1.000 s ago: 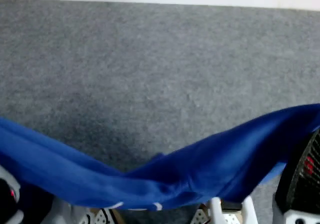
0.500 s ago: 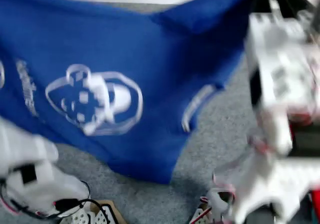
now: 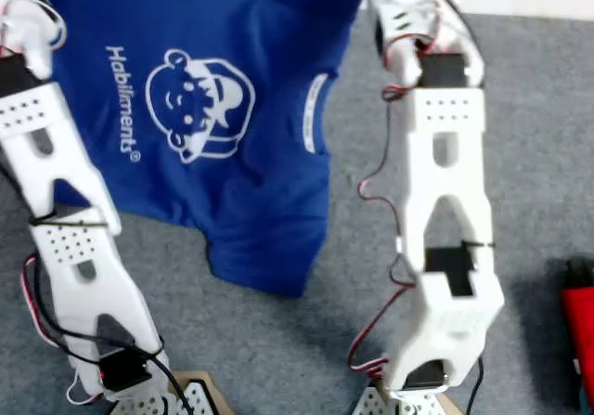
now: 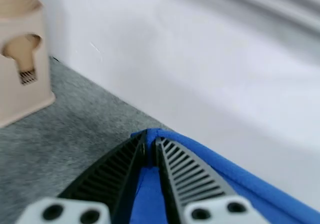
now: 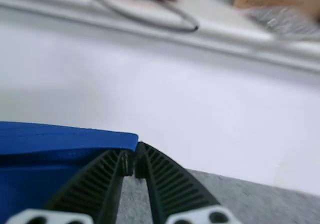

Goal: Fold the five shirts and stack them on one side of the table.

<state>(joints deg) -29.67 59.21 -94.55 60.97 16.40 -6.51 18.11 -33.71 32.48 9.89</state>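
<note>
Two grippers pinch the blue shirt (image 3: 251,211): the left gripper (image 4: 150,146) is clamped on a fold of its edge, and the right gripper (image 5: 134,159) is closed on a corner. Held along its far edge, the shirt spreads print-up over the grey felt table (image 3: 520,109). The left arm (image 3: 70,248) overlaps one side of the shirt and the right arm (image 3: 445,118) stands just beside the other. A red object (image 3: 580,331) lies well apart from the shirt.
</note>
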